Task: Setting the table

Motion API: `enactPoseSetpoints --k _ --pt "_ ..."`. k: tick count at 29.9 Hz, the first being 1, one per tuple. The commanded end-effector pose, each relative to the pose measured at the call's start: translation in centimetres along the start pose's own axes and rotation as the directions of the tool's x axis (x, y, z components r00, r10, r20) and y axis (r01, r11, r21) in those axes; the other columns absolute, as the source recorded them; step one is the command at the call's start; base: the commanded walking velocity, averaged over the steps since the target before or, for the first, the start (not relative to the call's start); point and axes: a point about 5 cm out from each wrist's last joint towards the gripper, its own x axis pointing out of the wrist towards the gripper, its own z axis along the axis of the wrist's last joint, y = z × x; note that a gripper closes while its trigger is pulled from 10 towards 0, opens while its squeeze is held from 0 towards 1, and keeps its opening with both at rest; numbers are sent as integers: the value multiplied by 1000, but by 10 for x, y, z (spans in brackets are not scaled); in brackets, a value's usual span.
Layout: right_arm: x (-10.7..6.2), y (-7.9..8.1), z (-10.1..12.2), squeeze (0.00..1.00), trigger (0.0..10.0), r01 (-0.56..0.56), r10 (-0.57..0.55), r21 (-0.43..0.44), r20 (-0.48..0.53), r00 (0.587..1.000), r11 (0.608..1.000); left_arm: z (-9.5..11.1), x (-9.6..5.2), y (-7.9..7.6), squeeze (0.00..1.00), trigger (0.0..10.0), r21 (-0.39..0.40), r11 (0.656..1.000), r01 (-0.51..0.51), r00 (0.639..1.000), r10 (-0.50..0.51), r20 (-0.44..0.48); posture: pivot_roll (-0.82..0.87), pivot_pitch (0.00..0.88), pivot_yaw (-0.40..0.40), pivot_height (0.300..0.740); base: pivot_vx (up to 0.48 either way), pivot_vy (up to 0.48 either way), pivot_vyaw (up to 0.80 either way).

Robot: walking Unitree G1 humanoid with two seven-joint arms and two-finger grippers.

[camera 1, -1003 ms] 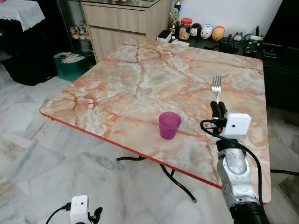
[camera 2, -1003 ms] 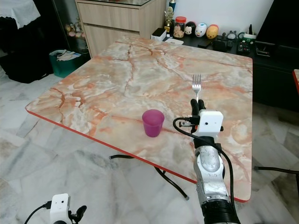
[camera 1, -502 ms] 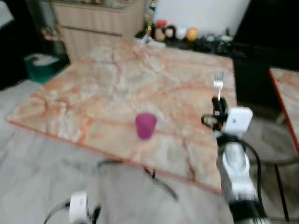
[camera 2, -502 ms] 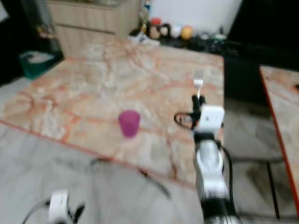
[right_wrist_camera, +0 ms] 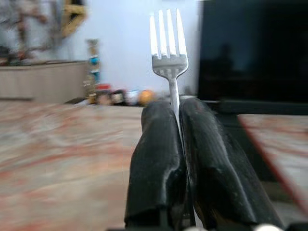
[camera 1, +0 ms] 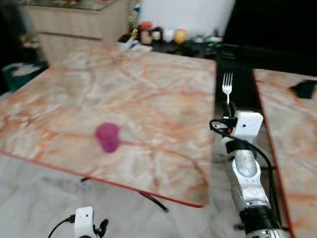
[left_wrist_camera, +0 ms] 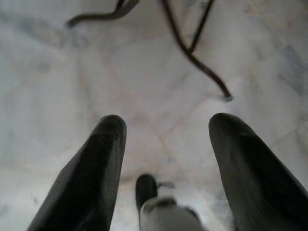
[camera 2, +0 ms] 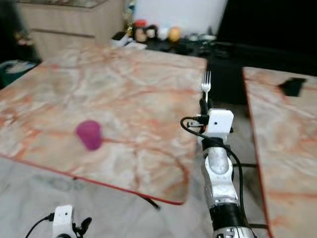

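Fork (camera 1: 227, 85) upright, pinched in right gripper (camera 1: 228, 113) jaws, left gripper (left_wrist_camera: 163, 159) jaws wide, no readable writing.

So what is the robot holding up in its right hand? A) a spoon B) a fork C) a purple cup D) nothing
B: the right gripper is shut on a fork, with the prongs sticking up above its black fingers.

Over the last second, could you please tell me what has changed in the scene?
The view has swung to the robot's right: a second table has come into sight. The right pincer remains shut on the fork, tines up. The purple cup stays on the marble table, and the left pincer still hangs open over the floor.
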Motion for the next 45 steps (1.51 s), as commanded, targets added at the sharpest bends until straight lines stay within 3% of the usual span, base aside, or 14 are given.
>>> enactPoseSetpoints --k 1,5,40,45 --pt "-3 -10 -4 0 10000 31 -31 5 -17 999 1000 -5 -1 -8 0 10000 -18 1000 16 1000 -16 -11 -66 0 -6 740 0 -379 -750" --pt "-2 -10 -2 0 10000 26 -26 -11 -8 1000 1000 -5 -1 -8 0 10000 -21 1000 13 1000 -13 -10 -66 0 -9 740 0 -379 -748" --pt "2 -9 6 0 10000 20 -20 -4 34 999 1000 -4 -1 -7 0 10000 -11 1000 7 1000 -7 -6 -72 0 -4 740 0 -358 0" --pt "11 -14 27 0 10000 42 -42 7 104 994 999 -5 -1 -7 0 10000 -14 1000 6 1000 -6 -8 -79 0 -1 740 0 -349 0"
